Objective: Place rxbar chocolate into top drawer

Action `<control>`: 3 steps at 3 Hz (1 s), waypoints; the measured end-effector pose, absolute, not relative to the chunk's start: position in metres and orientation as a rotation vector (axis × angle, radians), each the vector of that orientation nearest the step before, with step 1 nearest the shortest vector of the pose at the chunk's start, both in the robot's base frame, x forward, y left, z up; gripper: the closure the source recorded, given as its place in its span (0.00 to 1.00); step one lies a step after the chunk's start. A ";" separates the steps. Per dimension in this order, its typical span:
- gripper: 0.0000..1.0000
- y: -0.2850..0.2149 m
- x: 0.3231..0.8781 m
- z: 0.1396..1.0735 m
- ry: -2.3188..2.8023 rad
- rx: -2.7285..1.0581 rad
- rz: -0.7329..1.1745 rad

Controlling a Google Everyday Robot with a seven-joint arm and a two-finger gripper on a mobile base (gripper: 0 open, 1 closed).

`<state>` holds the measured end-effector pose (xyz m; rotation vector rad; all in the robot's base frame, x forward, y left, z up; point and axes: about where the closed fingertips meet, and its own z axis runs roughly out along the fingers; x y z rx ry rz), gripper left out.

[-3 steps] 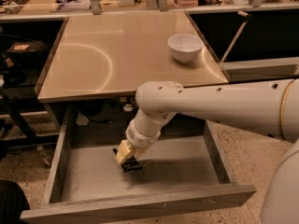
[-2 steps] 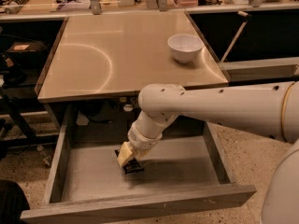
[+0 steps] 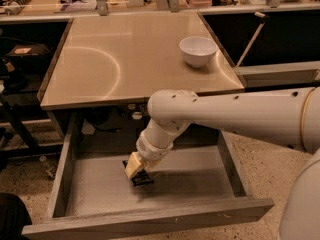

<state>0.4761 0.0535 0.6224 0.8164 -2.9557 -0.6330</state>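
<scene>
Your gripper (image 3: 138, 172) sits low inside the top drawer (image 3: 200, 184), fingers (image 3: 133, 165) opening around the rxbar chocolate (image 3: 143, 180) just left of the floor's middle. Release gently, then lift straight up, clear of the walls.

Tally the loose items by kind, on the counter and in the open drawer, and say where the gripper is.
Bowls: 1, white bowl on the counter.
Snack bars: 1, rxbar chocolate in the top drawer, at the gripper reaching down into it.
Total: 2.
</scene>
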 end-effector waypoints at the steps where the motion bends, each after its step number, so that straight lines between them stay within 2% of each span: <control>1: 0.35 0.053 0.476 0.622 -2.956 0.816 -0.633; 2: 0.12 0.053 0.476 0.622 -2.956 0.816 -0.633; 3: 0.00 0.054 0.476 0.622 -2.956 0.817 -0.633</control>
